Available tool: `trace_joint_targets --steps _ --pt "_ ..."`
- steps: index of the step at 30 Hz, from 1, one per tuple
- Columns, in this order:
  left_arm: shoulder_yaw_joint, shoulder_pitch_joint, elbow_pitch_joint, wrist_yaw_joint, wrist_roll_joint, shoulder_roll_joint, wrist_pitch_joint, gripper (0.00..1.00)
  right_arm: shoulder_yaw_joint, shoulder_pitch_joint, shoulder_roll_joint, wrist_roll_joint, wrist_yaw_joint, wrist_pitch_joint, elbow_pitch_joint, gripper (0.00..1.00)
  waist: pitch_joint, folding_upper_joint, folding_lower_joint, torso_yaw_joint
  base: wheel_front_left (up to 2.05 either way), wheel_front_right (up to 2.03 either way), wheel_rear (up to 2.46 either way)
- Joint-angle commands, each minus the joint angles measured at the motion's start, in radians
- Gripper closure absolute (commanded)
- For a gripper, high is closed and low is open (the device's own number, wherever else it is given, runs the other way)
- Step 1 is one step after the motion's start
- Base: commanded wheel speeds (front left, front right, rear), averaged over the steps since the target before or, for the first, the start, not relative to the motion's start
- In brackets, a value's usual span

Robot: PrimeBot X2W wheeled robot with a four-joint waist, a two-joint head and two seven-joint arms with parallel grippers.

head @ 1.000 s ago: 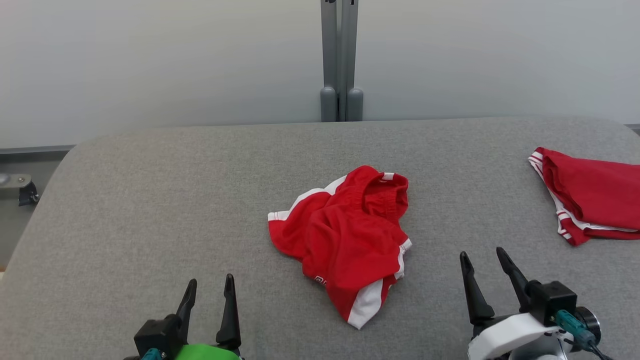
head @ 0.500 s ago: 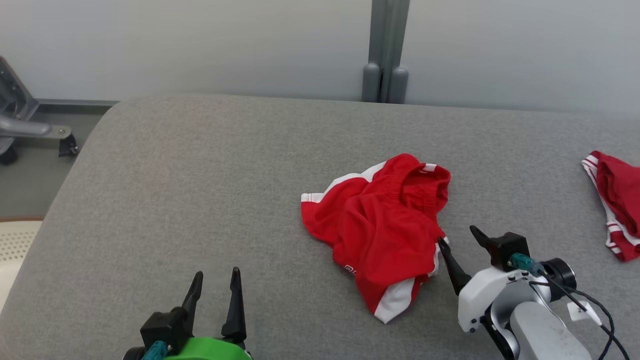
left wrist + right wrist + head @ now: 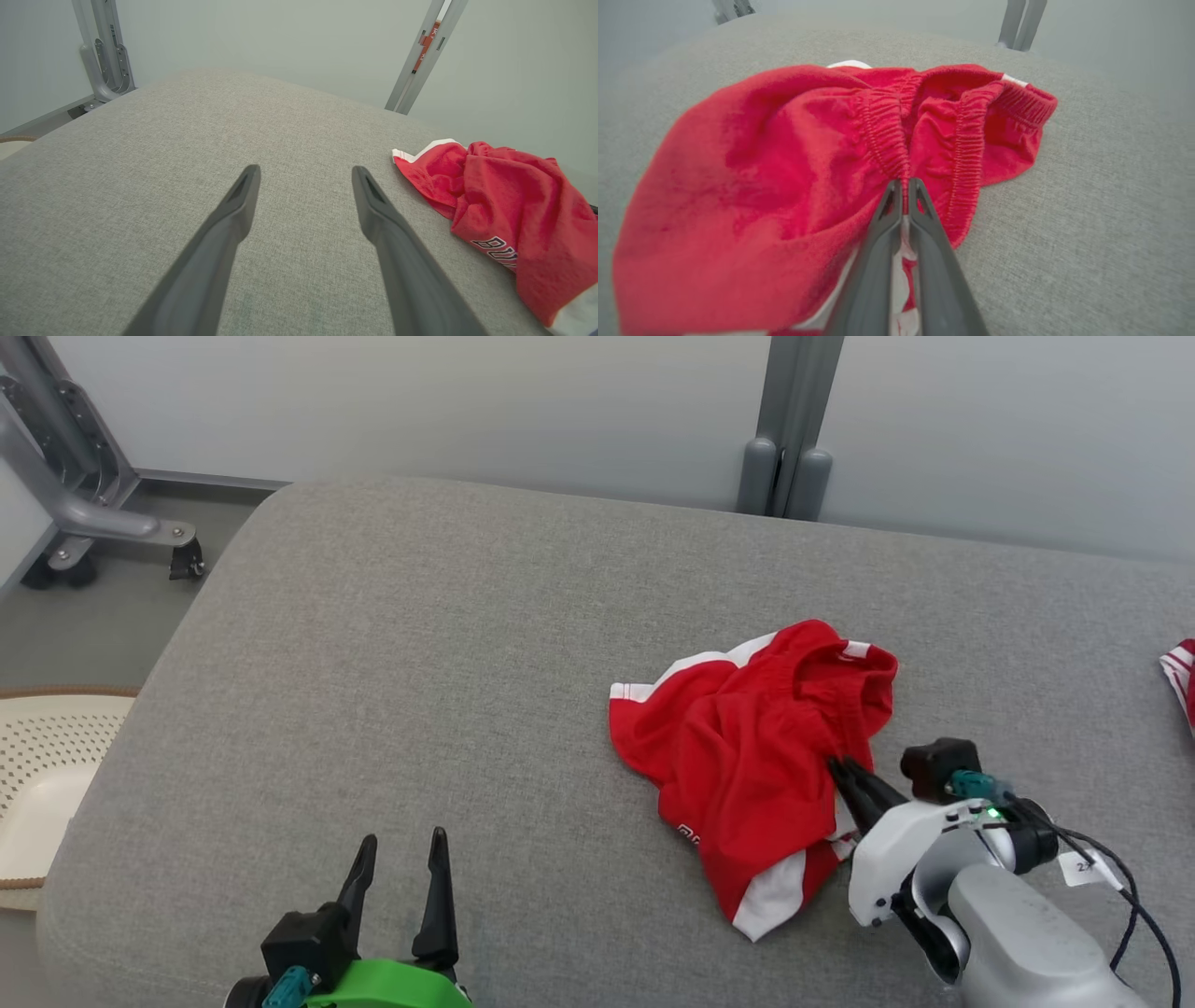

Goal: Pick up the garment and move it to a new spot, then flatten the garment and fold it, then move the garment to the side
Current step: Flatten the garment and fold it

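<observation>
Head view: red garment [image 3: 747, 747] crumpled right of centre on the grey tabletop [image 3: 420, 635], gripped at its right side by the right end effector [image 3: 837, 766].
In the right wrist view the two dark fingers [image 3: 878, 261] are seen clenched together on the gathered elastic waistband [image 3: 882, 135], a fold of fabric pinched between their tips; the rest of the cloth is left lying on the tabletop. The left end effector [image 3: 402, 838] is held released, fingers apart, over bare tabletop near the front edge, well apart from the garment. A second red cloth [image 3: 1180, 674] is cut off by the right edge; a pale perforated basket [image 3: 42, 756] is seen beside the tabletop's left end.
</observation>
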Motion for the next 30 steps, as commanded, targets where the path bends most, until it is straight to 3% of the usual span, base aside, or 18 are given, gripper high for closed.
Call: trace_joint_targets --steps 1,8,13,19,20,21,22,30 --pt "0.005 0.01 0.0 0.003 0.004 0.0 -0.003 0.0 -0.017 -0.016 -0.011 0.026 -0.002 -0.018 0.008 1.0 -0.018 0.0 0.0 -0.019 0.0 0.0 0.0" --pt "0.0 0.029 -0.001 -0.005 0.01 0.0 -0.003 0.0 -0.177 -0.037 -0.045 0.084 -0.002 -0.059 0.047 1.0 -0.042 0.0 0.0 -0.077 0.0 0.0 0.0" --pt "-0.011 0.037 0.001 -0.006 0.009 0.0 -0.003 0.0 -0.288 -0.009 -0.082 0.043 -0.002 -0.068 0.097 1.0 -0.043 0.0 0.0 -0.104 0.0 0.0 0.0" --pt "-0.017 0.042 0.003 -0.003 0.01 0.0 -0.003 0.0 -0.386 0.029 -0.083 -0.026 -0.002 -0.074 0.126 1.0 -0.038 0.0 0.0 -0.129 0.0 0.0 0.0" --pt "-0.016 0.043 0.003 -0.002 0.01 0.0 -0.003 0.0 -0.399 0.035 -0.077 -0.04 -0.002 -0.074 0.115 0.74 -0.039 0.0 0.0 -0.134 0.0 0.0 0.0" --pt "-0.015 0.045 0.003 -0.001 0.01 0.0 -0.003 0.0 -0.411 0.048 -0.067 -0.053 -0.002 -0.073 0.103 0.25 -0.04 0.0 0.0 -0.14 0.0 0.0 0.0" --pt "-0.015 0.045 0.002 0.0 0.009 0.0 -0.003 0.0 -0.423 0.061 -0.059 -0.063 -0.002 -0.073 0.086 0.0 -0.043 0.0 0.0 -0.148 0.0 0.0 0.0" --pt "-0.018 0.049 -0.007 0.003 0.002 0.0 -0.003 0.0 -0.477 0.169 -0.027 -0.147 -0.001 -0.074 -0.133 0.0 -0.062 0.0 0.0 -0.213 0.0 0.0 0.0"
